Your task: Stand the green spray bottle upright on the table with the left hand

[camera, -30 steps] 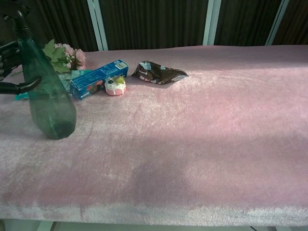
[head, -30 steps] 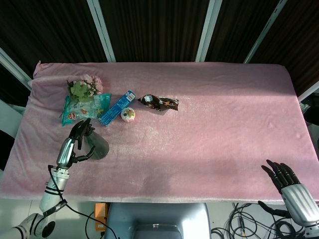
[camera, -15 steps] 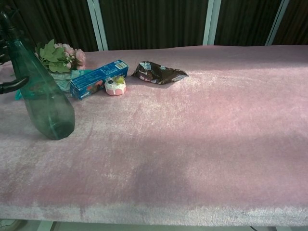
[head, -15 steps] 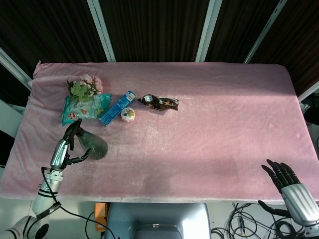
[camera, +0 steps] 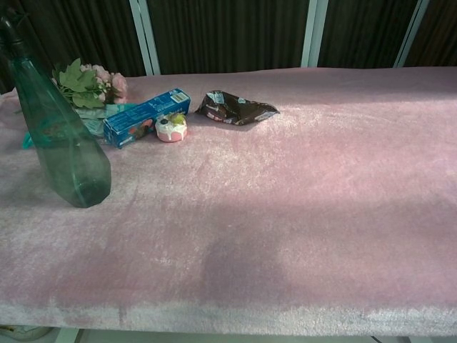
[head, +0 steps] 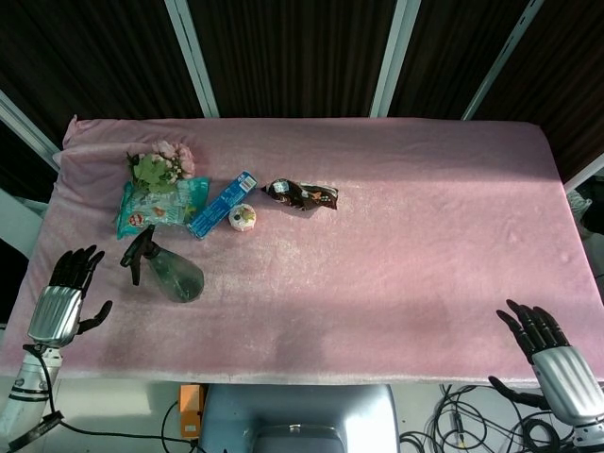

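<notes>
The green spray bottle (head: 170,273) stands upright on the pink table (head: 377,245) at its front left, black nozzle on top. In the chest view the same bottle (camera: 61,139) rises at the far left edge. My left hand (head: 62,298) hangs to the left of the bottle near the table's left edge, well apart from it, fingers spread and holding nothing. My right hand (head: 547,349) is beyond the front right corner of the table, fingers spread, empty. Neither hand shows in the chest view.
Behind the bottle lie a flower bunch (head: 159,166), a teal snack bag (head: 156,206), a blue box (head: 223,203), a small round cake (head: 243,218) and a dark wrapper (head: 300,195). The same cake (camera: 171,127) and wrapper (camera: 235,107) appear in the chest view.
My left hand has let go of the green spray bottle and drawn back to the left and toward the table's front edge. The bottle stays standing. The right hand has not moved.
</notes>
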Robot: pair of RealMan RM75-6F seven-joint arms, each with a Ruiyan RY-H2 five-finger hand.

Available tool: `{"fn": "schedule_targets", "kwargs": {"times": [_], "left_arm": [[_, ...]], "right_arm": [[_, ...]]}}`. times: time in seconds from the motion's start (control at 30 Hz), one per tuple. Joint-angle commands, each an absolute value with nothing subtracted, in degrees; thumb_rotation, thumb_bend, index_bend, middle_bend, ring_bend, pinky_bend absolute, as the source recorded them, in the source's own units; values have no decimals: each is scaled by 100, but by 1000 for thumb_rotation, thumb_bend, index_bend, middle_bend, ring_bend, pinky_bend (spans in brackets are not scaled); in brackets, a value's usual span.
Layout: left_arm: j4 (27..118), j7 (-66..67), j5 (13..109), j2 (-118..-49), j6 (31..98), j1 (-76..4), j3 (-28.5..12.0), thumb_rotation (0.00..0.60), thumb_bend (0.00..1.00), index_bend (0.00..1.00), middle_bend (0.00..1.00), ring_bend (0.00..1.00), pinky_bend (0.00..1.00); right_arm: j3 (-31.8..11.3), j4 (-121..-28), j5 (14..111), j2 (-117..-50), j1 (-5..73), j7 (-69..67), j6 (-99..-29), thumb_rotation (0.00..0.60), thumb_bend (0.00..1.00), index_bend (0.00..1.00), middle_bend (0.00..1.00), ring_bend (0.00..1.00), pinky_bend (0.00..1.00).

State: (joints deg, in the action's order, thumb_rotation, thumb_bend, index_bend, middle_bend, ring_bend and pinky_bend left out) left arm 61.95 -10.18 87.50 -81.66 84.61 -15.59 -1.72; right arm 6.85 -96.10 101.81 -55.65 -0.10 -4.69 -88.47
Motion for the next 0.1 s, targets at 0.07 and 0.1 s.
{"fn": "schedule_targets", "kwargs": {"times": [0.07,0.1], "left_arm": [[5951,373,8904,-8241,9084,-1072,50,600,337,0,12,0,0],[5941,413,8926,-8253,9138,-1056,36,600,337,0,12,0,0]], "right_arm": [[659,-9647,10113,-5611,-8,-353,-8789,600,335,0,0,0,0],[661,-9653,10097,-5616,-11,-331,-8774,600,335,0,0,0,0]]}}
